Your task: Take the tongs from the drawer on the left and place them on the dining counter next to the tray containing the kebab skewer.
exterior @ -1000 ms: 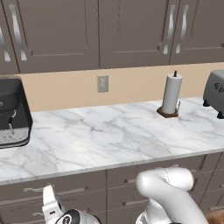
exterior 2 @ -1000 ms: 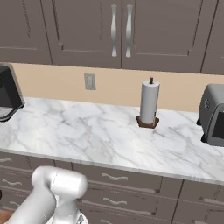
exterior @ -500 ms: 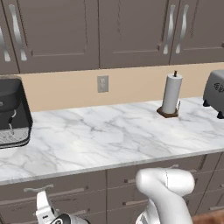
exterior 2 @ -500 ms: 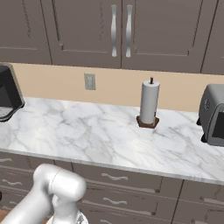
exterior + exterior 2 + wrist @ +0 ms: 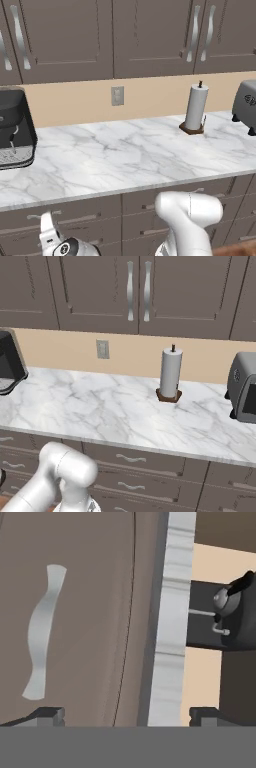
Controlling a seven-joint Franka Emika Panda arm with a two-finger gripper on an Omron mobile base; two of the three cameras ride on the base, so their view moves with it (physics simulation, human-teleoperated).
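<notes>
Hovering at the closed drawer

The arm folds low before the cabinets. The claw [image 5: 126, 713], rolled sideways, stands wide open and empty. Ahead of it lies the drawer [image 5: 90, 612], its wavy handle [image 5: 42, 632] beyond the left fingertip [image 5: 47, 714].

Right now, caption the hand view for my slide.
Open gripper faces the closed drawer, its wavy silver handle off to one side.

Stone, brushed metal, matt fronts.
You see a polished veined marble worktop [image 5: 125, 160], a satin silver wavy handle [image 5: 42, 632] on the matt grey-brown drawer [image 5: 95, 612].
</notes>
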